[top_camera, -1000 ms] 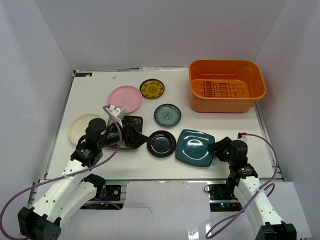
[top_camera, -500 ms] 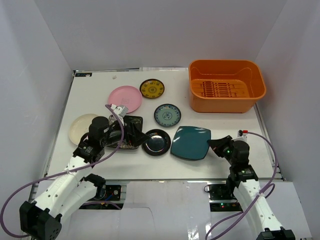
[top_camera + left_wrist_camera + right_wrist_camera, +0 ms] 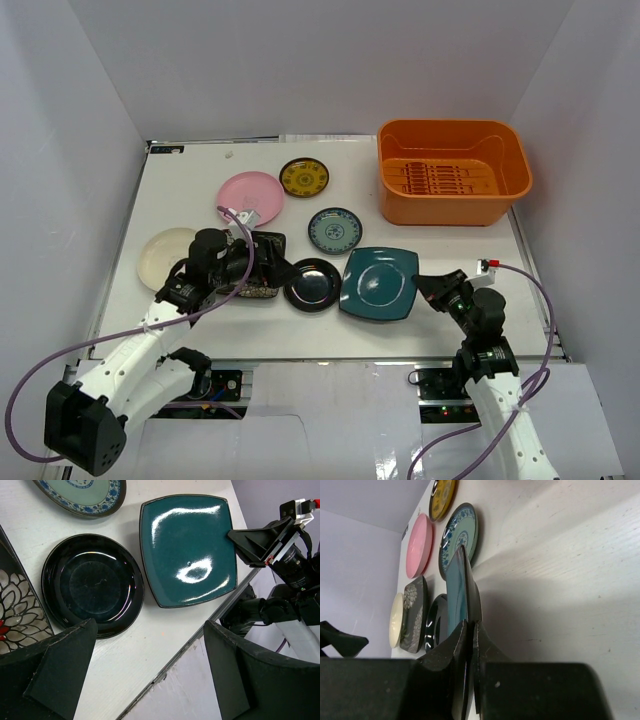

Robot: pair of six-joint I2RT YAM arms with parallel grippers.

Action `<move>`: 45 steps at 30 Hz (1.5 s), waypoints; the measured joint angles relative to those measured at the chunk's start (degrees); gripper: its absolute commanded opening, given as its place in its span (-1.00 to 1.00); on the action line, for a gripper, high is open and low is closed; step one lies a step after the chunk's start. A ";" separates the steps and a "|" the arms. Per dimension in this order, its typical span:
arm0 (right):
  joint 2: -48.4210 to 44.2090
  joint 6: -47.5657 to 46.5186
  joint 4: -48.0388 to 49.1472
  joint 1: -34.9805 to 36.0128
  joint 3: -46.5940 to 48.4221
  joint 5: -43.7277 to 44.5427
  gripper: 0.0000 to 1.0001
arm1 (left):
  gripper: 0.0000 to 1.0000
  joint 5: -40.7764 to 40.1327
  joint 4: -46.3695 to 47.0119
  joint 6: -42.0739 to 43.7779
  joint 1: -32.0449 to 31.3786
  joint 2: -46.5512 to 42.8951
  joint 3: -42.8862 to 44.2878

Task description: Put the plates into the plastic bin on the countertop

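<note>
We read no text, labels, brands or numbers in any view. Yellow plate (image 3: 304, 177), blue plate (image 3: 335, 230) and flowered plate (image 3: 19, 609) carry patterns only, no lettering.

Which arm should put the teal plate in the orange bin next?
Right. The right gripper is shut on the teal plate, nearer the orange bin; the left gripper is open, farther away.
</note>
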 measured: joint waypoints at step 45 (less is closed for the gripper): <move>92.00 -12.17 7.91 -25.59 86.27 -20.46 -0.85 | 0.96 -16.44 -6.19 -18.10 0.00 -9.64 -8.63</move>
